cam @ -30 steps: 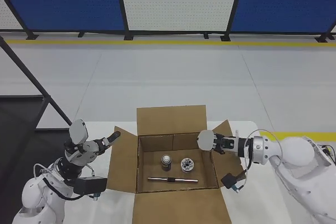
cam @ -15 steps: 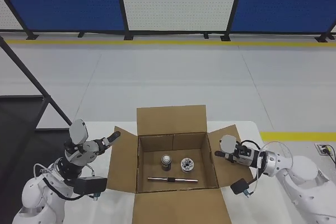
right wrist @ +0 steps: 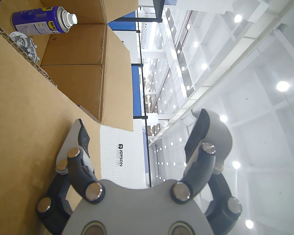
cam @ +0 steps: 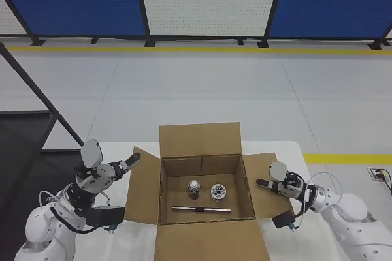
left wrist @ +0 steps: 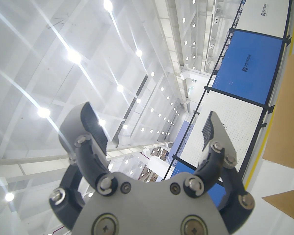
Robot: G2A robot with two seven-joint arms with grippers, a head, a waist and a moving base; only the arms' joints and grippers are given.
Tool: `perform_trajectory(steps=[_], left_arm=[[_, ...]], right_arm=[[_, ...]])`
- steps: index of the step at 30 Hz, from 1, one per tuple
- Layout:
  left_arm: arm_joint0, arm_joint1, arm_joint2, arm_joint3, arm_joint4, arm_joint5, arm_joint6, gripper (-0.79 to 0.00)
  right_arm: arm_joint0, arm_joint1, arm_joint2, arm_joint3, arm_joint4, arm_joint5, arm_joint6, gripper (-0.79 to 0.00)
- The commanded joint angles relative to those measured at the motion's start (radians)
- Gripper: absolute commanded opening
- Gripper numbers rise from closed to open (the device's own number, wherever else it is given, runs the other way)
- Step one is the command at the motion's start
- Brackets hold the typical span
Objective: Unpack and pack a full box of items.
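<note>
The box (cam: pixel 199 139) is matt corrugated cardboard, the spray can (right wrist: pixel 36 23) glossy, the rod (cam: pixel 201 209) seemingly metal.

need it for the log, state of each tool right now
left tool: open, holding nothing
right tool: open, holding nothing

- Plain brown cardboard box (cam: pixel 200 138), all four flaps splayed open.
- Blue spray can (cam: pixel 194 189) with a white nozzle, standing upright inside, toward the back wall.
- Silvery toothed round part (cam: pixel 218 191), just beside the can.
- Long metal rod (cam: pixel 201 209), lying flat crosswise near the front wall.
</note>
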Motion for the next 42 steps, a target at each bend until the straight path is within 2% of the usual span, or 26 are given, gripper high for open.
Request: perform_trajectory(steps=[1, 15, 29, 37, 42], left_arm=[[0.0, 0.0, 0.0, 0.0, 0.0, 0.0, 0.0, 0.0], [0.0, 0.0, 0.0, 0.0, 0.0, 0.0, 0.0, 0.0], [0.0, 0.0, 0.0, 0.0, 0.0, 0.0, 0.0, 0.0], [0.0, 0.0, 0.0, 0.0, 0.0, 0.0, 0.0, 0.0], [0.0, 0.0, 0.0, 0.0, 0.0, 0.0, 0.0, 0.0]], right_arm=[[0.007, -0.008, -0.005, 0.038, 0.039, 0.021, -0.027, 0.0], [0.058, -0.07, -0.048, 0.239, 0.219, 0.091, -0.157, 0.0], [0.09, -0.125, -0.061, 0.376, 0.363, 0.085, -0.235, 0.0], [0.105, -0.139, -0.047, 0.392, 0.36, 0.071, -0.248, 0.0], [0.131, -0.125, -0.019, 0.334, 0.258, 0.088, -0.232, 0.0]])
